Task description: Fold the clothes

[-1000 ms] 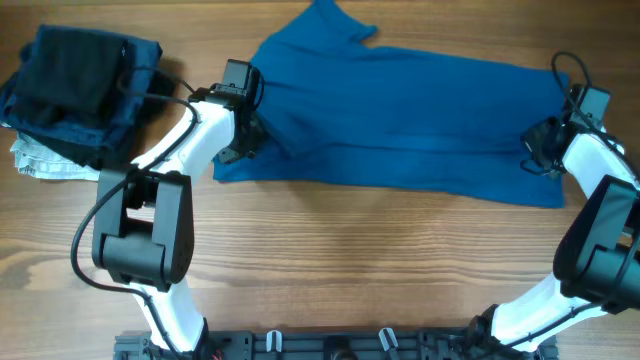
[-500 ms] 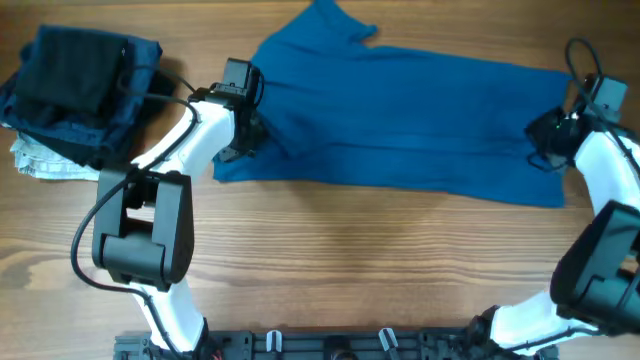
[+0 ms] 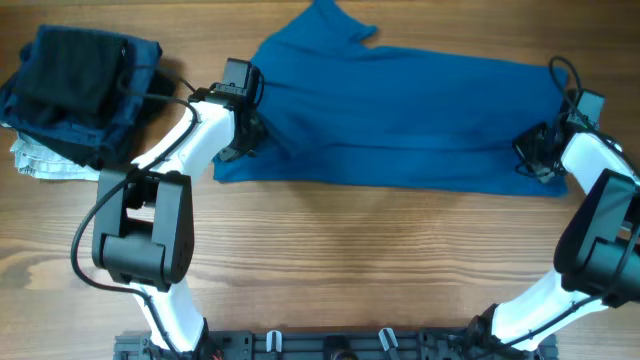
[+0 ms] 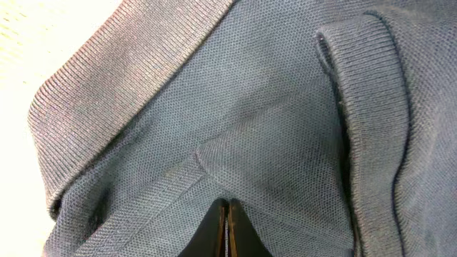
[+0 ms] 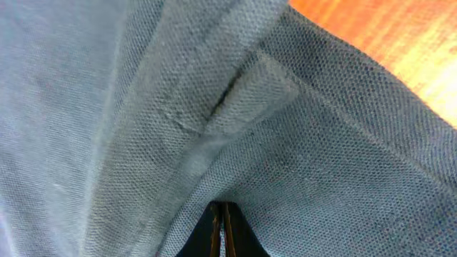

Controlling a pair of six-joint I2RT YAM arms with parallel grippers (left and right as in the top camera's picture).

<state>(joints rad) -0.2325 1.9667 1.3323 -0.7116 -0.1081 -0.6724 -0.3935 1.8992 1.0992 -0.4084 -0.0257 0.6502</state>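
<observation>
The blue T-shirt [image 3: 400, 115] lies spread lengthwise across the back of the wooden table, one sleeve pointing to the far edge. My left gripper [image 3: 248, 135] is shut over the shirt's left end; the left wrist view shows its closed, empty tips [image 4: 227, 214] over the knit fabric [image 4: 235, 121] near a ribbed hem. My right gripper [image 3: 533, 158] is shut against the shirt's right end; the right wrist view shows its closed, empty tips [image 5: 221, 214] pressing on the fabric [image 5: 214, 107] beside a hem.
A pile of dark navy and black folded garments [image 3: 75, 90] sits at the back left on a whitish patterned cloth [image 3: 40, 160]. Bare wooden table [image 3: 380, 260] lies in front of the shirt. The arm bases stand at the front edge.
My right gripper swung outward to the right and has come back inward and lower, pushing the shirt's front right corner toward the back. The left arm has not moved.
</observation>
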